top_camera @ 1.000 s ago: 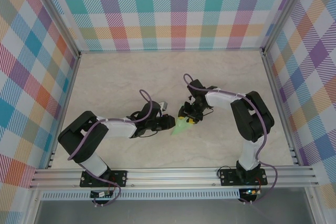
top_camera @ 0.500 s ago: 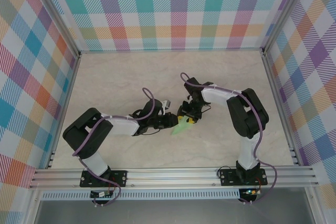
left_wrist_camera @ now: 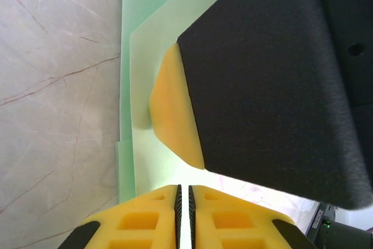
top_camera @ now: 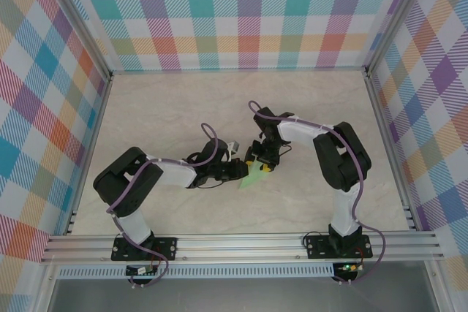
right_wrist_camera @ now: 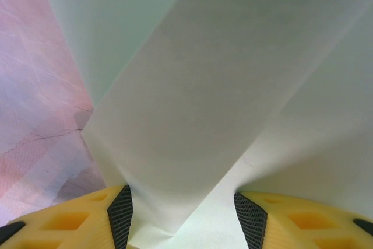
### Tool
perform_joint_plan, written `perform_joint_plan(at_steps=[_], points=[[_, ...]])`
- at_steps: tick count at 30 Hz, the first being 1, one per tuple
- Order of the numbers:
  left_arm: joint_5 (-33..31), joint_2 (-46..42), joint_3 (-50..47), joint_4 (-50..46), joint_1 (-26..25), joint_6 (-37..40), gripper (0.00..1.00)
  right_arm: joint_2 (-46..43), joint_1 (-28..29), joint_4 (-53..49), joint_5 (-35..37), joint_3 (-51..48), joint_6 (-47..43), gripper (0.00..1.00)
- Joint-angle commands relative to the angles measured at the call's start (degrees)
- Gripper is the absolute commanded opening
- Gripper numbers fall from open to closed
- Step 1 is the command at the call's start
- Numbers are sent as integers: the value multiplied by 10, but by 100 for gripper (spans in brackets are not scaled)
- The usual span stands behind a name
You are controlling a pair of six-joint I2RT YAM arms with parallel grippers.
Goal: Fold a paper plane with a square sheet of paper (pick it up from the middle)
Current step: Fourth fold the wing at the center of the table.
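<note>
— What is the left gripper (left_wrist_camera: pixel 185 189) doing?
— Its yellow pads are sitting together, tips meeting the folded mint-green paper (left_wrist_camera: pixel 140 86); I cannot tell whether any paper is pinched.
— And the right gripper (right_wrist_camera: pixel 180 208)?
— Its jaws are standing apart, straddling a folded band of that paper, one pad (left_wrist_camera: pixel 172 115) pressing on it.
— Where is the paper lying?
— Mid-way across the marbled bench (top_camera: pixel 161 107), between both grippers; plaid walls (top_camera: pixel 248 12) are rising behind.
</note>
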Motion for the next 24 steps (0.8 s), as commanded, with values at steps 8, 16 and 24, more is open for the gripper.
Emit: perform_joint_plan(at_steps=[8, 16, 24], points=[[0, 7, 18, -40, 6, 19, 13, 87, 9, -1, 89, -40, -17, 54], [-1, 4, 21, -48, 6, 16, 12, 90, 9, 1, 88, -37, -14, 51], [33, -35, 10, -38, 7, -12, 18, 97, 10, 0, 90, -36, -11, 51]])
